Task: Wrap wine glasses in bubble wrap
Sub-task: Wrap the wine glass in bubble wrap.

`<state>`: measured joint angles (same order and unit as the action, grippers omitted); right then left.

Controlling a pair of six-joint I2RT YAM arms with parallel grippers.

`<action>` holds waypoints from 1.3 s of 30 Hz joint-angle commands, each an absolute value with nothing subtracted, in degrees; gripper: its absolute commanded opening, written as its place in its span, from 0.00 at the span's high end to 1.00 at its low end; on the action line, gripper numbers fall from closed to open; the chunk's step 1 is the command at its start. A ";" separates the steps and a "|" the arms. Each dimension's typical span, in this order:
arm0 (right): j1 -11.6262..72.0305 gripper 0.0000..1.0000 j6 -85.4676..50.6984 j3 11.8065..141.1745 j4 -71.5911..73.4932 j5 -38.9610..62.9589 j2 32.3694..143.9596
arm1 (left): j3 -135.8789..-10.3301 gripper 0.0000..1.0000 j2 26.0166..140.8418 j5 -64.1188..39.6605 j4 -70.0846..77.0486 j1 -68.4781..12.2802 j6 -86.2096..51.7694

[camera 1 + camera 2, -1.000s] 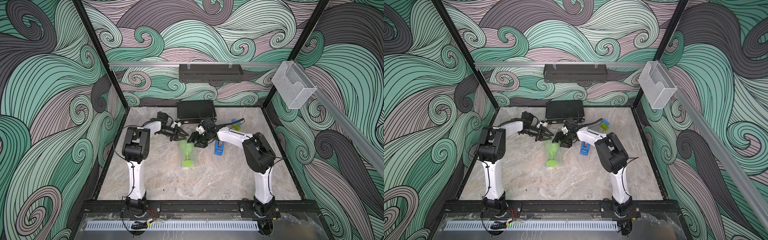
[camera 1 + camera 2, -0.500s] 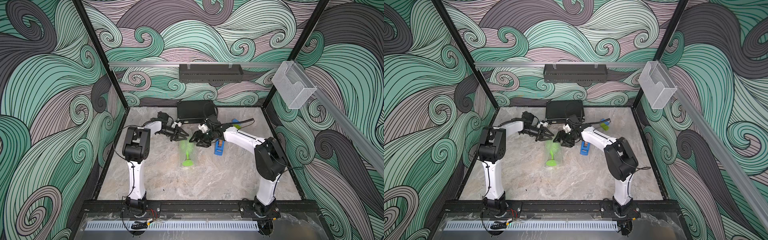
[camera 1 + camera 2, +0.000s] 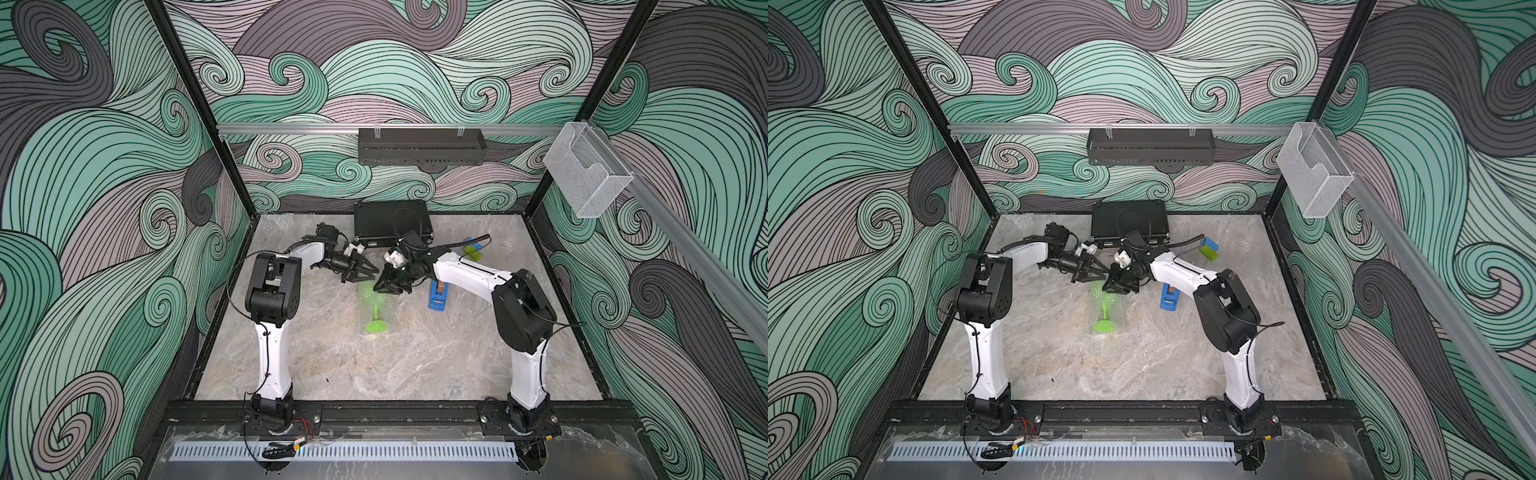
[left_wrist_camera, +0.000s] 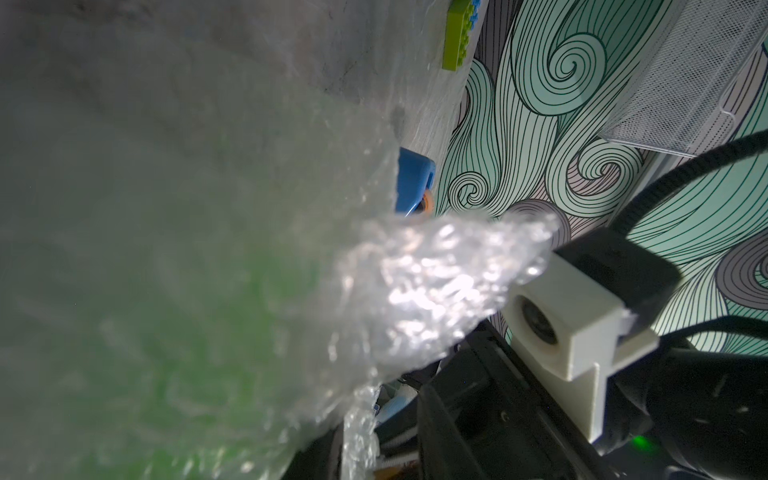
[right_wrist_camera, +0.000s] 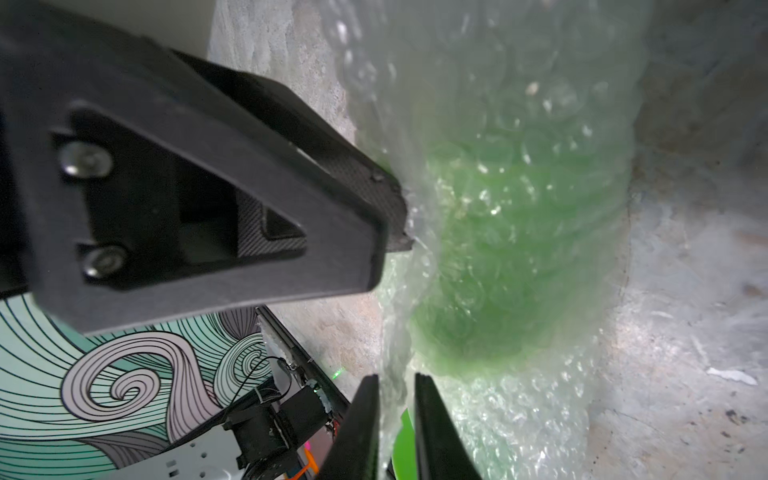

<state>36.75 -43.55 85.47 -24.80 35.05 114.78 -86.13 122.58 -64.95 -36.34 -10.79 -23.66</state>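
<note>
**Both pincers on the wrap, goblet bowl veiled**

The lime-green goblet (image 3: 376,323) sits mid-table on the marble (image 3: 332,374), between the two arms; its round foot and thin stem are bare in both top views, and it appears to stand on that foot, though I cannot rule out a lean. The bowl shows only as a green blur (image 5: 478,257) behind the bubble wrap (image 5: 519,124), which drapes over it and trails down beside the stem.

The right gripper (image 5: 397,424) is nipped onto a fold of wrap; the sheet runs up between its two close-set fingers. The left gripper (image 5: 401,232) meets the wrap at the bowl's side with its fingers drawn together at the tip, seemingly pinching a bunch; the left wrist view shows mostly crumpled sheet (image 4: 415,282).

A blue tape dispenser (image 3: 438,296) lies just beside the right arm; a lime-green brick (image 3: 473,251) lies further back, near the black box (image 3: 390,222).

By my judgement the goblet is light, stiff plastic and top-heavy on a small foot, so a sideways tug on the sheet could tip it; the wrap is soft, slick and springy, and a single layer may slide out of a pinch. A gathered fold at the sheet's edge is the better hold, and the bowl, through the wrap, is the place to steady the goblet.
</note>
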 commanded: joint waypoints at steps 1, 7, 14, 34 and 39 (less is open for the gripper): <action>36.22 0.93 -43.24 84.97 -24.75 36.04 115.49 | -85.50 0.68 125.27 -57.61 -39.99 -11.57 -22.68; 35.15 1.00 -42.37 84.01 -25.04 36.07 115.09 | -85.52 0.68 125.44 -57.46 -39.95 -11.59 -22.66; 35.27 1.00 -41.84 83.41 -25.12 35.57 116.83 | -85.66 0.66 125.29 -57.79 -40.05 -11.69 -22.78; 36.26 1.00 -43.15 86.76 -24.52 36.20 120.22 | -80.33 0.31 105.63 -59.30 -41.45 -11.60 -23.17; 36.54 1.00 -43.40 87.20 -24.45 36.47 120.32 | -76.54 0.17 100.76 -51.54 -43.25 -10.64 -19.69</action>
<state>36.10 -42.87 86.43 -23.40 38.06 118.54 -78.17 102.89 -57.17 -40.53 -11.25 -22.44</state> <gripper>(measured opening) 0.048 0.818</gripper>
